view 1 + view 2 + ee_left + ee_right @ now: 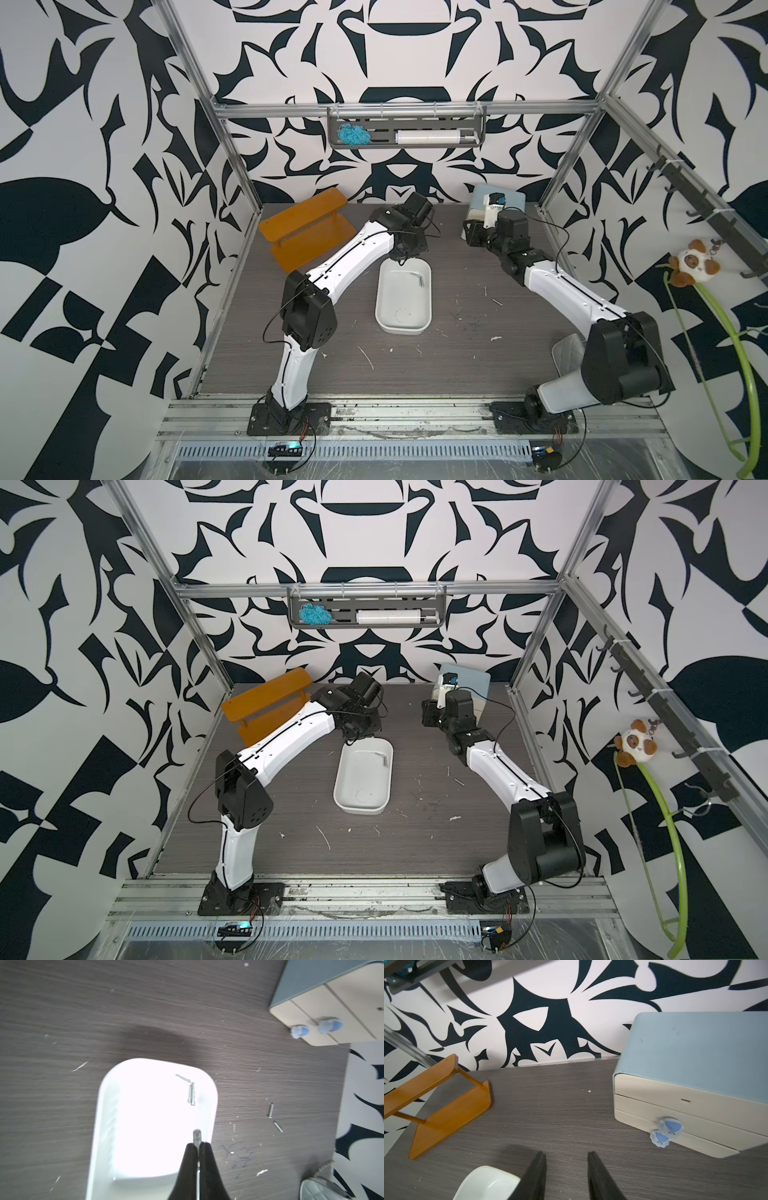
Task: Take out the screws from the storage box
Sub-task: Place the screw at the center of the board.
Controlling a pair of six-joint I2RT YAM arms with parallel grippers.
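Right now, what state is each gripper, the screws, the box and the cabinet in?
left gripper: shut on one screw
right gripper: open, empty
storage box: upright, open-topped
screws in box: lying loose, not yet removed
screws on table: two, lying loose outside the box
drawer cabinet: drawers shut

no readable text, labels, brands or numbers anywhere. faint blue pen scribble [239, 1153] on the table [62, 1012] just beside the left gripper [197, 1144], not legible. dark mark [345, 411] on front rail [436, 409], too small to read.
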